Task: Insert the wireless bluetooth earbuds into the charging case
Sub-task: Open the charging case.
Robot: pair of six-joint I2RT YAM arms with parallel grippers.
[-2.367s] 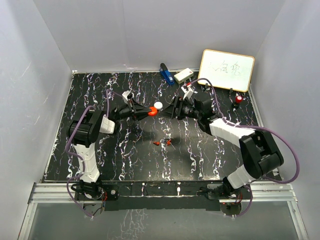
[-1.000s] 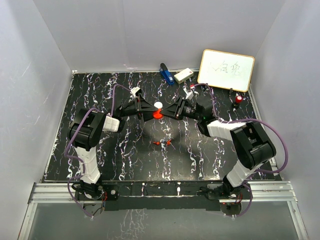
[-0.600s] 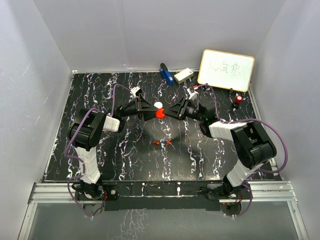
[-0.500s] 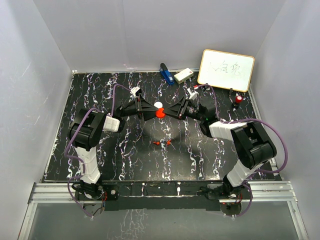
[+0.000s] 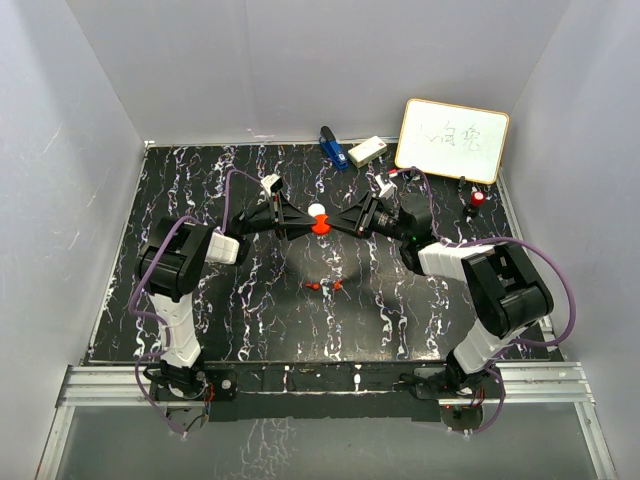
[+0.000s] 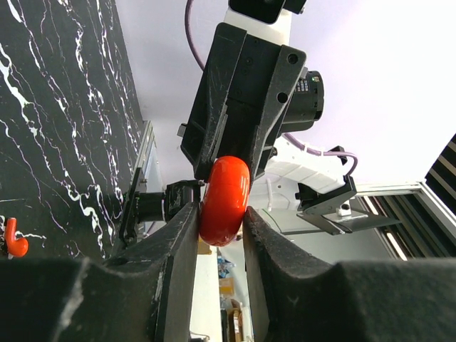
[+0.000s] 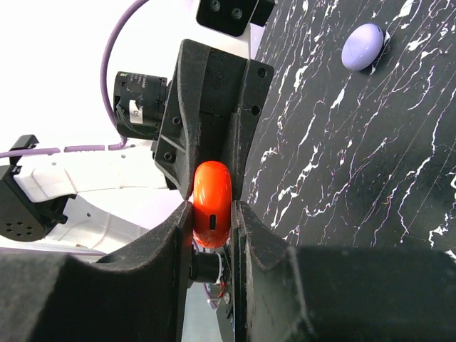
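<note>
the tiny plastic earbuds [image 5: 326,286], mostly red, lie in a small cluster on the black white-veined table [image 5: 200,300], near its middle and on the near side of both grippers, touched by neither. above and just beyond them the round red plastic charging case [image 5: 320,226] is held off the table between the two arms. the left gripper [image 6: 219,214] reaches in from the left and its fingers pinch the case's two faces. the right gripper [image 7: 212,214] comes from the right and its fingers clamp the same case edge-on. a white round case [image 5: 318,209] shows just past the red one. the white case [image 7: 363,45] lies on the table, apart from the grip. at the far right a small whiteboard [image 5: 452,140] leans on the wall, with a red-capped marker [image 5: 477,199] near it, and a blue object [image 5: 329,146] and a small white box [image 5: 367,151] lie at the far edge.
</note>
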